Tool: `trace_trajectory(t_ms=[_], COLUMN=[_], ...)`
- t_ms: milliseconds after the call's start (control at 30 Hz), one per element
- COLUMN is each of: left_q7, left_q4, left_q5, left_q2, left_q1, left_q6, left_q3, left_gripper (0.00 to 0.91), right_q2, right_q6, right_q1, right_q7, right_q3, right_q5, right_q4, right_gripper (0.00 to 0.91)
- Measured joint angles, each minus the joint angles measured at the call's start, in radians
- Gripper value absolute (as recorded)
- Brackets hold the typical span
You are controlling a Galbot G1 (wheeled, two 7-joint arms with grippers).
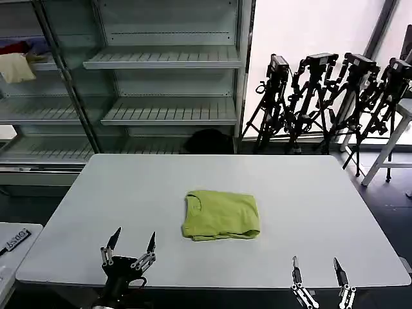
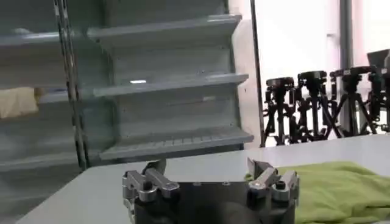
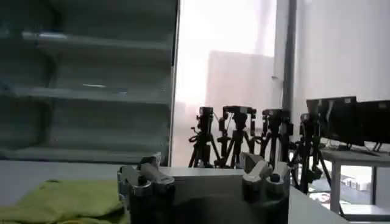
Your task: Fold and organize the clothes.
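T-shirt (image 1: pixel 221 215) folded, between both end effectors.

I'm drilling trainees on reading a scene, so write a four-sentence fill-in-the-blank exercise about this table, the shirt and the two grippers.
1. The yellow-green T-shirt lies ______ into a compact rectangle near the middle of the table.
2. The left gripper and the right gripper are both ______, holding nothing.
3. Both grippers sit at the table's ______ edge, apart from the shirt.
4. Against the wall behind the table's right side stands a row of black ______.

Missing words: folded; open; near; tripods
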Motion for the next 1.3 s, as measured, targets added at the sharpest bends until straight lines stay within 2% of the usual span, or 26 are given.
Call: trace_trajectory(t_ms=[967, 1300], left_q7=[0.003, -0.014], left_q4=[-0.007, -0.006], left_q5=[0.019, 0.015], left_q2=[-0.004, -0.002], left_q1=[0.019, 0.024], left_q6=[-0.013, 0.010], left_q3=[-0.006, -0.021], left_gripper=[0.907, 0.907], right_q2=[0.008, 0.004], right_q6=[0.001, 0.007], right_q1=[0.003, 0.002], right_q7=[0.004, 0.003], right_q3=[-0.013, -0.016], right_q5=[0.019, 0.024], right_q4=[-0.014, -0.019], right_gripper=[0.907, 0.907])
